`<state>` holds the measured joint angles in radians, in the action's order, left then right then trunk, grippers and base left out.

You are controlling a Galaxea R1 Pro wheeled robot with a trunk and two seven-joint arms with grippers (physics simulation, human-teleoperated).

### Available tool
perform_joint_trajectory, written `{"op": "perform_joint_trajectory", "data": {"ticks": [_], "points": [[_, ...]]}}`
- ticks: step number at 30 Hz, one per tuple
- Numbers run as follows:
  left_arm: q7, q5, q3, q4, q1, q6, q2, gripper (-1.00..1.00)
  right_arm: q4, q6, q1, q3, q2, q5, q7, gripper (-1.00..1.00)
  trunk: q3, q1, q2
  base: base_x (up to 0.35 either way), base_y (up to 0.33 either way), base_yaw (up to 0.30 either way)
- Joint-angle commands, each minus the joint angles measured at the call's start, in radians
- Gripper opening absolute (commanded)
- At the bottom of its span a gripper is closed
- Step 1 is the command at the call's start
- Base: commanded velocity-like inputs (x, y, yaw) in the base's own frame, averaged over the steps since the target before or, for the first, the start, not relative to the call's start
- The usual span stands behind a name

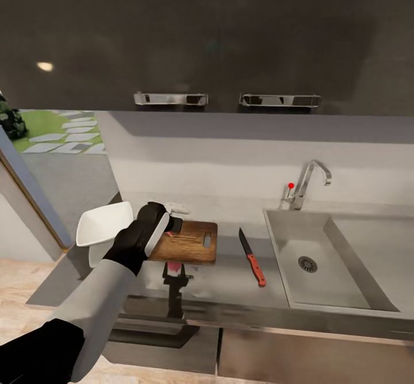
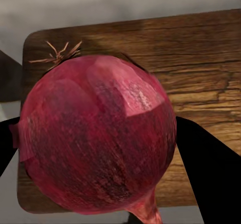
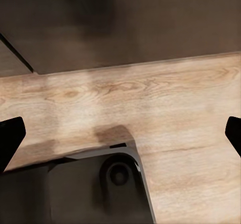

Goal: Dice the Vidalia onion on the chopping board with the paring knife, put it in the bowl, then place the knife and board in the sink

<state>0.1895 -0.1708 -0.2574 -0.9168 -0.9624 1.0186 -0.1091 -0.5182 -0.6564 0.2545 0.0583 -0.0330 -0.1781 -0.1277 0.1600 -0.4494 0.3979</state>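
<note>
The pinkish-red Vidalia onion (image 2: 98, 133) sits between the two dark fingers (image 2: 213, 176) of my left gripper (image 1: 172, 228), which is shut on it. It hangs over the left end of the dark wooden chopping board (image 1: 192, 243); whether it touches the wood cannot be told. The paring knife (image 1: 252, 257), with its red-orange handle, lies on the grey countertop (image 1: 230, 289) between board and sink (image 1: 345, 300). A white bowl (image 1: 102, 227) stands left of the board. My right gripper (image 3: 120, 136) is open, pointing down at the floor.
A chrome tap (image 1: 309, 183) with a red knob rises behind the sink basin. Dark wall cabinets (image 1: 230, 39) hang above. In the right wrist view, light wood flooring (image 3: 175, 98) and part of my dark base (image 3: 100, 184) show below.
</note>
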Motion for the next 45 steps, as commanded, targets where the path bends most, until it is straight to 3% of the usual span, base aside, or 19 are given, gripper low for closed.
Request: {"op": "perform_joint_trajectory", "data": {"ticks": [1,23,45], "points": [[0.010,-0.010,-0.002,0.001,-0.001,0.003,0.000,-1.00,-0.002,-0.002,0.000,0.006,0.001,-0.009,-0.004,1.00,0.003,-0.001,0.002,0.000,0.000,0.000],[0.010,-0.010,-0.006,0.021,-0.001,0.002,-0.013,-1.00,-0.002,-0.002,0.000,0.006,0.001,-0.008,-0.004,1.00,0.023,-0.001,0.002,0.008,-0.005,0.000],[0.010,-0.010,-0.023,0.029,-0.001,0.002,-0.011,-1.00,-0.002,-0.002,0.000,0.006,0.001,-0.008,-0.004,1.00,0.040,-0.001,0.002,0.025,-0.024,0.000]]}}
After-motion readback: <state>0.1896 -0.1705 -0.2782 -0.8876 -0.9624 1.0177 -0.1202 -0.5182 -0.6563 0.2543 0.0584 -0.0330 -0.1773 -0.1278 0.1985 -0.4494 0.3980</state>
